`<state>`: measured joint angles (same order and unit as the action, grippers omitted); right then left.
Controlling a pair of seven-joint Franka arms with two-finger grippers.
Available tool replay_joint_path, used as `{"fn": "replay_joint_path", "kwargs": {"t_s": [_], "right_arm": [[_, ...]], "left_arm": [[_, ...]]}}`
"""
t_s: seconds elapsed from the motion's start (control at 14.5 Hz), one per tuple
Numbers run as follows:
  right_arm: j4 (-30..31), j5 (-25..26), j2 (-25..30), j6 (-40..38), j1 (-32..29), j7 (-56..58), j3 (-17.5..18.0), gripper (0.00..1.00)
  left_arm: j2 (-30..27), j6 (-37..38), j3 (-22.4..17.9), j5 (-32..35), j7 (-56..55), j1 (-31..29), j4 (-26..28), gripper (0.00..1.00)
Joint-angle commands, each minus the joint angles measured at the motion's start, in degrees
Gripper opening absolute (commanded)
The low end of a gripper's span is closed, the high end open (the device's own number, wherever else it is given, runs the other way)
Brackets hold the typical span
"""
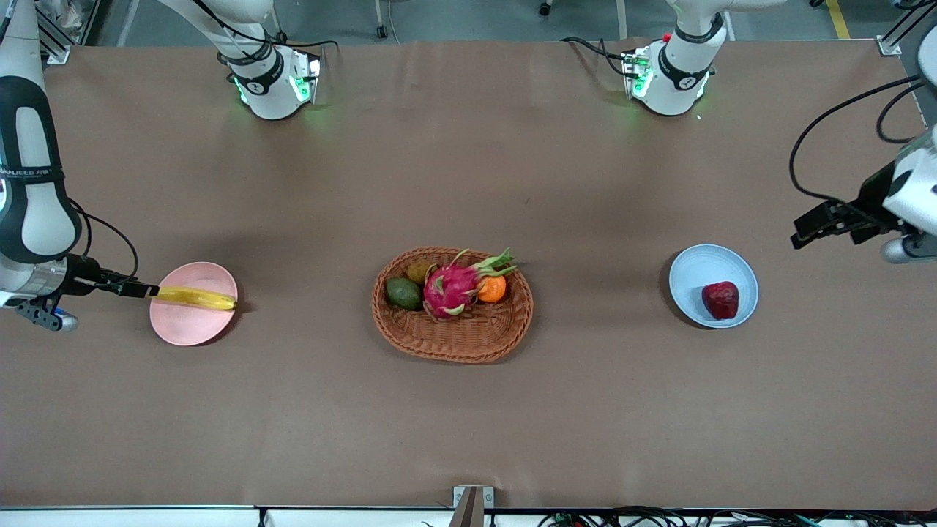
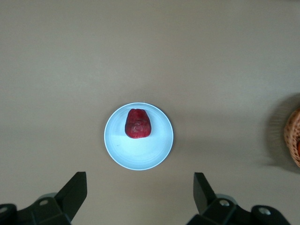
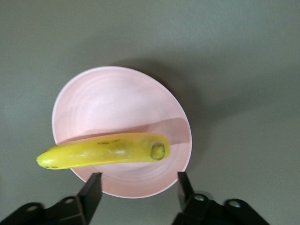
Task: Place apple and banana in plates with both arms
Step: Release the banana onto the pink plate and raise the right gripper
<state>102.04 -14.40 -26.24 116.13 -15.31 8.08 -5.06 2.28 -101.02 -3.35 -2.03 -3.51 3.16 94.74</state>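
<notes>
The yellow banana [image 1: 196, 298] lies across the pale pink plate [image 1: 187, 322] toward the right arm's end of the table. My right gripper [image 1: 130, 288] is open and empty, over that plate's outer rim, just clear of the banana's end. In the right wrist view the banana [image 3: 103, 151] rests on the pink plate [image 3: 117, 103] ahead of the open right gripper [image 3: 138, 181]. The dark red apple [image 1: 721, 300] sits in the pale blue plate [image 1: 695, 272]. My left gripper [image 1: 809, 228] is open and empty, raised beside that plate. The left wrist view shows the apple [image 2: 138, 124], blue plate [image 2: 140, 154] and gripper [image 2: 139, 182].
A woven brown basket [image 1: 454, 345] stands mid-table between the plates, holding a pink dragon fruit [image 1: 450, 287], a small orange [image 1: 493, 289] and a dark green fruit [image 1: 404, 293]. Its edge shows in the left wrist view [image 2: 293, 136].
</notes>
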Motion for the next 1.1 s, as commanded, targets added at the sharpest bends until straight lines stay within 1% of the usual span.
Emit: {"fn": "replay_joint_path", "kwargs": {"t_s": [0.0,0.14,0.28,0.48,0.62,0.69,0.83,1.03], "right_arm": [[-4.72,-0.63,0.93,-3.43,0.54,2.2,0.49,1.0],[-10.86,0.94,0.93,-9.75,1.5,2.2,0.49,1.0],[-16.93,4.62,1.19,-15.73,2.73,2.11,0.49,1.0],[-23.27,6.84,2.6,-23.82,5.19,1.5,0.41,1.0],[-25.39,9.46,3.65,-28.4,8.17,-0.86,0.23,1.0],[-26.18,11.39,4.7,-29.72,9.75,-4.09,0.32,1.0],[-26.45,14.3,6.38,-32.54,13.01,-7.54,0.32,1.0],[-28.9,13.7,6.29,-33.08,13.28,-7.47,0.58,1.0]], "left_arm": [[0.18,4.42,-0.25,0.18,1.58,-0.44,-5.51,1.0],[-1.39,5.83,-0.52,0.18,2.8,-1.05,-6.84,1.0],[-2.19,5.83,-0.17,0.18,3.85,-2.37,-7.02,1.0],[-2.28,5.92,-0.08,-0.26,3.78,-2.37,-7.02,1.0],[-2.28,7.14,0.18,0.18,3.77,-2.37,-7.11,1.0],[-2.28,7.85,0.27,0.18,3.86,-2.2,-7.02,1.0],[-2.19,8.47,0.27,0.18,4.39,-1.93,-6.93,1.0],[-2.1,8.47,0.27,0.01,5.44,-1.93,-6.93,1.0]]}}
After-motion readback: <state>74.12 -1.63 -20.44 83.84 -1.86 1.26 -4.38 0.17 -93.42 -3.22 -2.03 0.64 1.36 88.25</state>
